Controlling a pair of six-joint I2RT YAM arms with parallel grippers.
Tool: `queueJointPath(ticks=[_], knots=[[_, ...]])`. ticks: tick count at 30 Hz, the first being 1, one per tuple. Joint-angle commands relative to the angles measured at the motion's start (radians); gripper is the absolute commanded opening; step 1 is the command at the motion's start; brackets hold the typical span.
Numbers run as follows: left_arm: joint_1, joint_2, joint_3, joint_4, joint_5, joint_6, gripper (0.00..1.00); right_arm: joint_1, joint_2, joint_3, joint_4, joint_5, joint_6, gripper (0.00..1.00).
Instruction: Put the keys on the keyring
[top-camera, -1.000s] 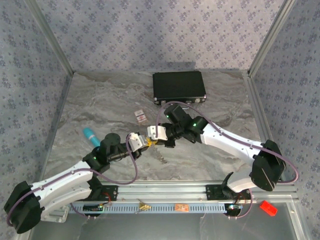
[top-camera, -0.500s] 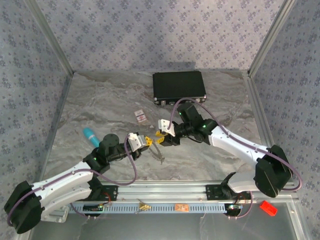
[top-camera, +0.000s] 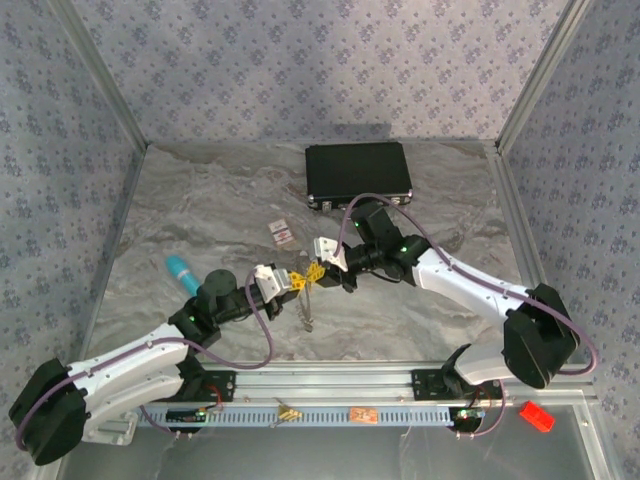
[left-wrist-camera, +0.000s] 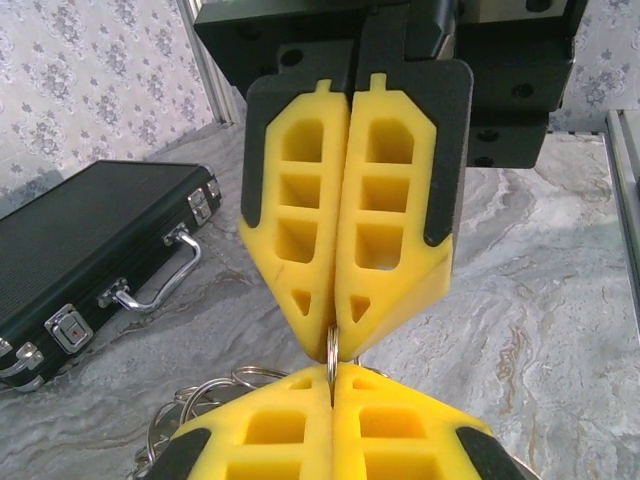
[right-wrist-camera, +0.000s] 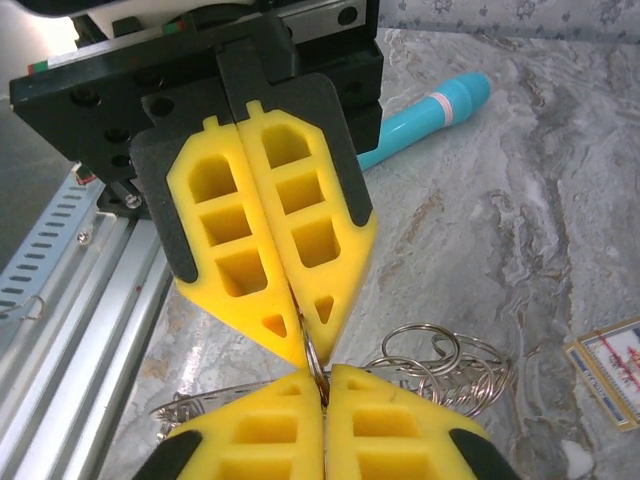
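A grey marbled worktop (top-camera: 200, 200) fills the overhead view, with a shut black case (top-camera: 358, 172) lying at upper centre. The left arm (top-camera: 140, 355) reaches up from the lower left and the right arm (top-camera: 460, 280) comes in from the right. They meet nose to nose just below the middle of the frame.

In the left wrist view, the left fingers (left-wrist-camera: 270, 420) rise from the bottom edge and the right fingers (left-wrist-camera: 390, 250) hang from the top, tip against tip. Both yellow pairs are pressed together. Each is clamped on the same thin wire loop of the keyring (right-wrist-camera: 440, 365), which stands edge-on in the seam between them.

The rest of the keyring, a tangle of silvery loops, hangs beneath the tips. It spreads to the lower right in the right wrist view, clear of the worktop as far as can be judged. Neither arm is nearer, since both hold it. Which piece is the key is too small to tell.

Any threading likely depends on that upright loop staying edge-on to both pairs.
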Motion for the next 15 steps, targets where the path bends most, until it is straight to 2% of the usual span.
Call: queueJointPath(ticks=[1, 5, 7, 8, 12, 15], knots=[[-0.002, -0.003, 0.0, 0.083, 0.027, -0.018, 0.0, 0.004, 0.012, 0.045, -0.019, -0.046, 0.0, 0.0], [-0.001, -0.007, 0.011, 0.042, -0.003, -0.021, 0.01, 0.005, 0.012, 0.06, -0.043, -0.044, -0.016, 0.0], [-0.001, -0.012, 0.028, -0.012, -0.03, -0.014, 0.16, 0.009, 0.01, 0.07, -0.072, -0.025, -0.036, 0.0], [-0.001, -0.015, 0.04, -0.052, -0.043, -0.008, 0.18, 0.012, 0.008, 0.077, -0.094, -0.007, -0.053, 0.0], [-0.001, -0.021, 0.07, -0.154, -0.053, 0.019, 0.2, 0.036, 0.011, 0.111, -0.183, 0.077, -0.116, 0.0], [-0.002, -0.018, 0.078, -0.172, -0.047, 0.022, 0.19, 0.06, 0.025, 0.144, -0.242, 0.136, -0.152, 0.0]])
